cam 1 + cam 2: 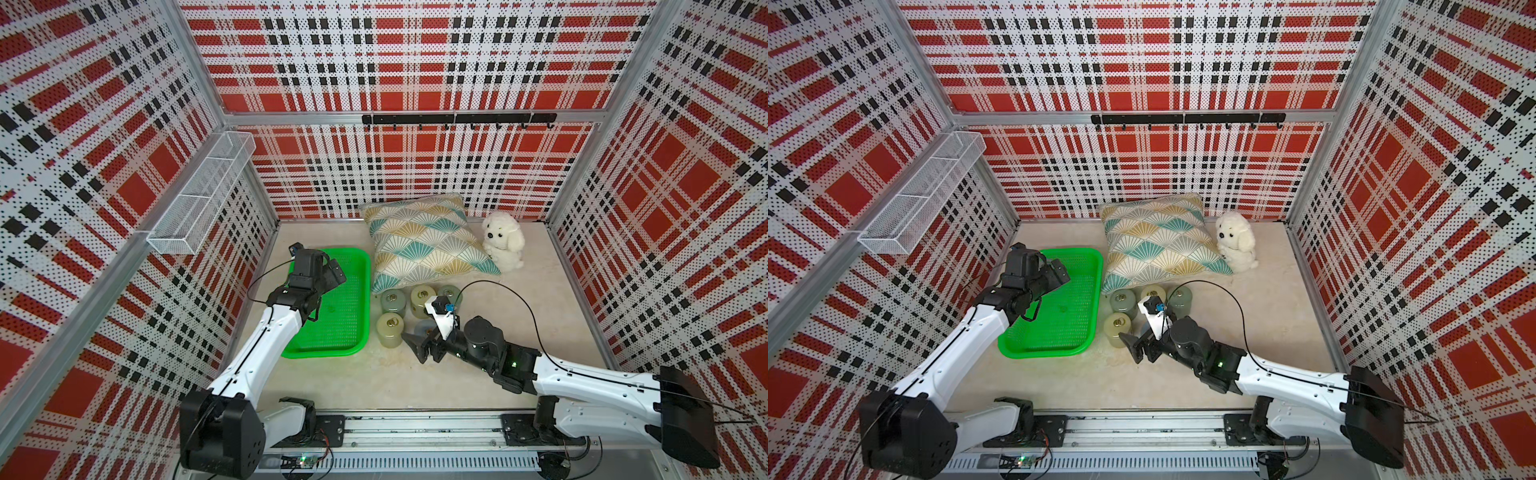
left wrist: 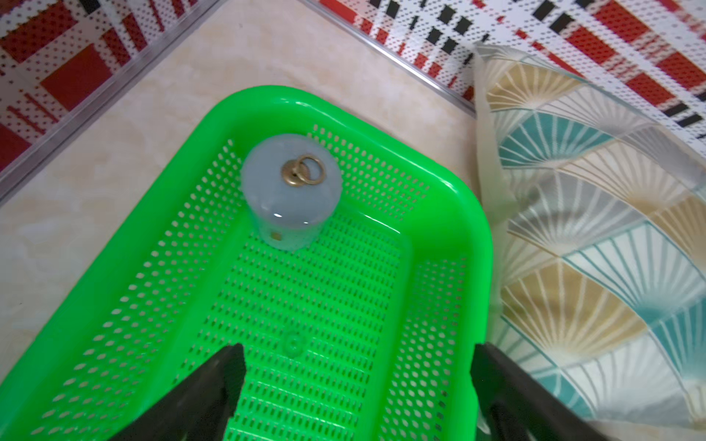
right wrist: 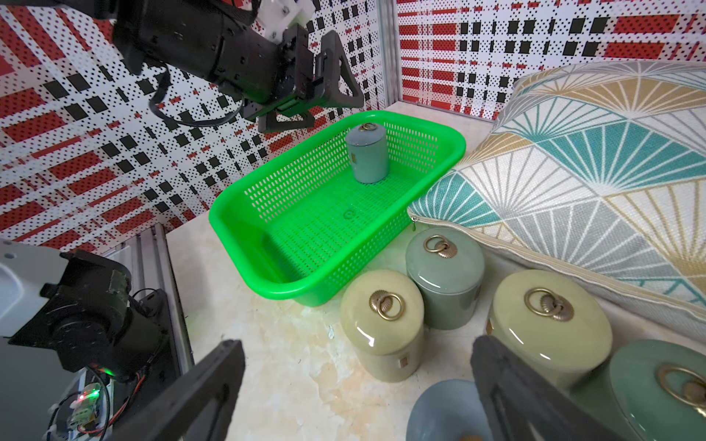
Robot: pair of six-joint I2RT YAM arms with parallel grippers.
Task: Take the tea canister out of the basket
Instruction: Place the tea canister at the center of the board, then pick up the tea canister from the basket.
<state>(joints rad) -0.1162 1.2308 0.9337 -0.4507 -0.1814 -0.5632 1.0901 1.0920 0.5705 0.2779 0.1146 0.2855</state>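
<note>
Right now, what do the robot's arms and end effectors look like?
The left arm and right arm have white shells, black joints and thin black looping cables. The left end effector and right end effector have black triangular fingers. A green light glows on the right arm.

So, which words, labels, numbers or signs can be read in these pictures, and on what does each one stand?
No text can be read anywhere.
Gold tag on the tea canister in the basket: too blurred to read.
Round raised mark on the basket floor: illegible.
Small label on the yellow-green canister outside the basket: too small to read.
</note>
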